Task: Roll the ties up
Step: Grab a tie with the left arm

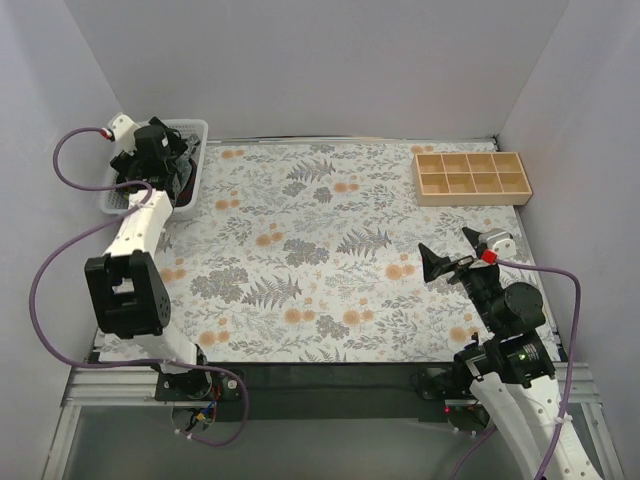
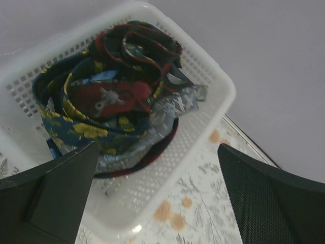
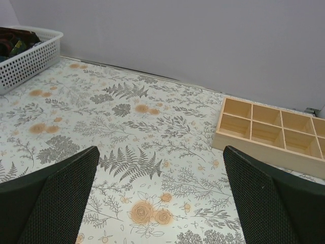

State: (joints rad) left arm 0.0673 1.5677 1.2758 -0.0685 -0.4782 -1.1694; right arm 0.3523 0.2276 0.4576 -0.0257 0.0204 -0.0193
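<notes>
Floral desk, far-left corner: your left gripper, open like the right gripper, hangs over tangled ties; one pull may drag several.

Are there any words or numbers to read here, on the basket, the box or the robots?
None can be read.
The ties carry only patterns, no lettering.
The basket, the wooden box and the flowered cloth bear no writing.
Any marks on the left arm or right arm are too small to tell.
</notes>
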